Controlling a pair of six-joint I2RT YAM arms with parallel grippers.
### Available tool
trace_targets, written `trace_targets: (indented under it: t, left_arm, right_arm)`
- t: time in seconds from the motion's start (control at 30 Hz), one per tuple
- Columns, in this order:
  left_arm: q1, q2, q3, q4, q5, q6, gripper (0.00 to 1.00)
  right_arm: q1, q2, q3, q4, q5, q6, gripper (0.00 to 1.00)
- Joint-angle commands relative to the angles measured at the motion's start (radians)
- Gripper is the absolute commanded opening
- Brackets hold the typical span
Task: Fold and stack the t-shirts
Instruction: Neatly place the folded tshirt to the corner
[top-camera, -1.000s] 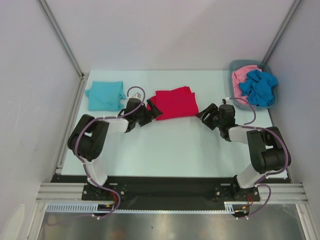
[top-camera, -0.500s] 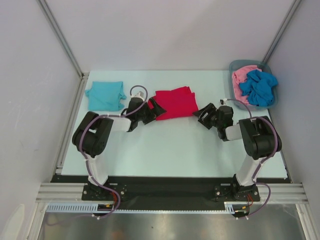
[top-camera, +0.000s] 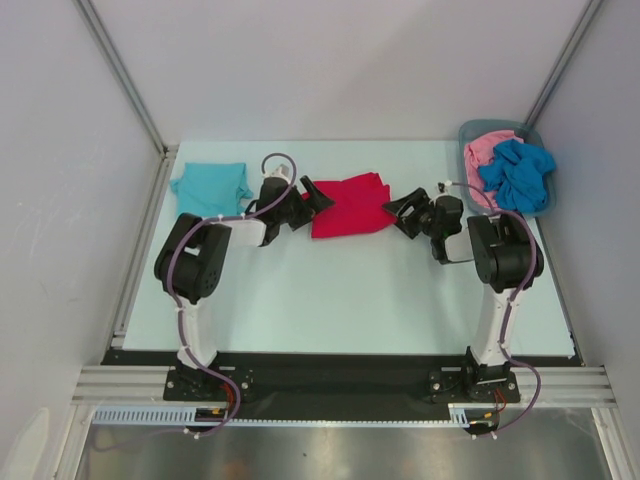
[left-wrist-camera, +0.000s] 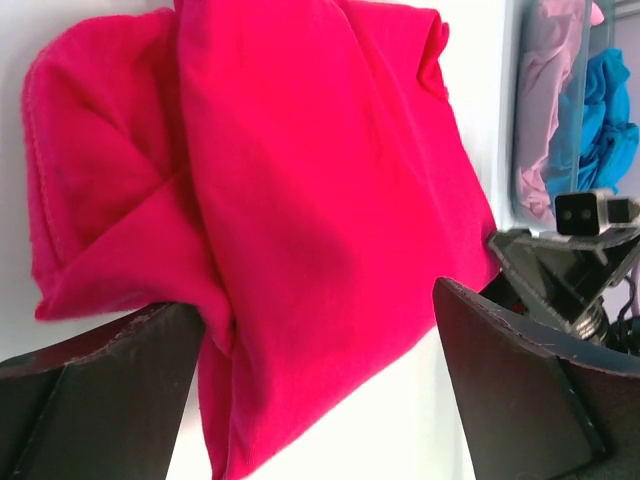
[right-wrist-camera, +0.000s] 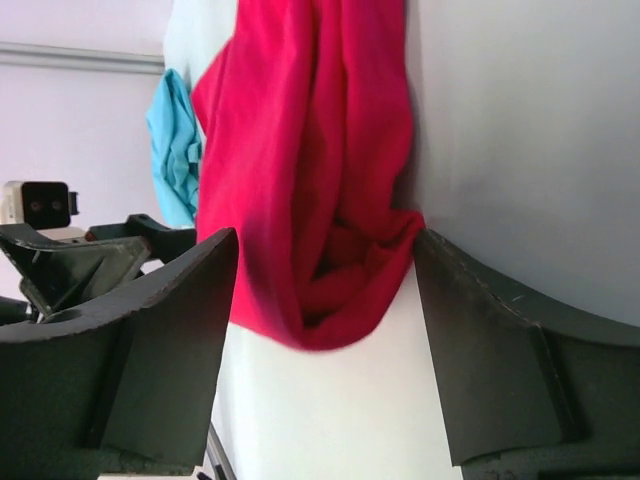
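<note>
Your pale surface (top-camera: 330, 290) stands between white walls (top-camera: 330, 70). The folded red shirt (top-camera: 350, 205) lies mid-surface. Your left pincer (top-camera: 312, 203) and right pincer (top-camera: 398, 215) are both spread at its ends. The teal shirt (top-camera: 210, 188) lies far left. The pink shirt (top-camera: 482, 150) and blue shirt (top-camera: 518, 172) fill the corner bin (top-camera: 470, 130).

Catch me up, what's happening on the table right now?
Both arms are working on the red t-shirt in the middle of the table. The left gripper sits at its left end and the right gripper at its right end, each with jaws open around the cloth and nothing gripped. The shirt is only loosely folded. A teal t-shirt lies folded at the far left. A pink t-shirt and a blue t-shirt lie crumpled in the grey bin.
</note>
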Motion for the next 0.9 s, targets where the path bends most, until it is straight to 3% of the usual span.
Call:
trace_targets:
  t: [0.0,0.17,0.2,0.47,0.67,0.87]
  left_arm:
    - [0.009,0.038,0.052,0.033,0.028,0.011,1.00]
    - [0.010,0.081,0.061,0.072,0.046,-0.008,1.00]
    - [0.010,0.082,0.060,0.075,0.048,-0.012,1.00]
    - [0.019,0.084,0.041,0.085,0.057,-0.012,1.00]
    - [0.019,0.041,-0.005,0.124,0.069,-0.028,1.00]
    - [0.025,0.049,0.004,0.182,0.146,-0.052,1.00]
  right_arm:
    - [0.002,0.043,0.090,0.037,-0.038,0.008,0.77]
    - [0.002,0.094,0.162,0.004,-0.081,0.011,0.89]
    - [0.002,0.100,0.176,0.004,-0.087,0.015,0.99]
    - [0.012,0.140,0.178,0.039,-0.113,0.051,1.00]
    - [0.012,0.106,0.073,0.119,-0.104,0.123,1.00]
    - [0.009,0.083,0.059,0.174,-0.132,0.189,1.00]
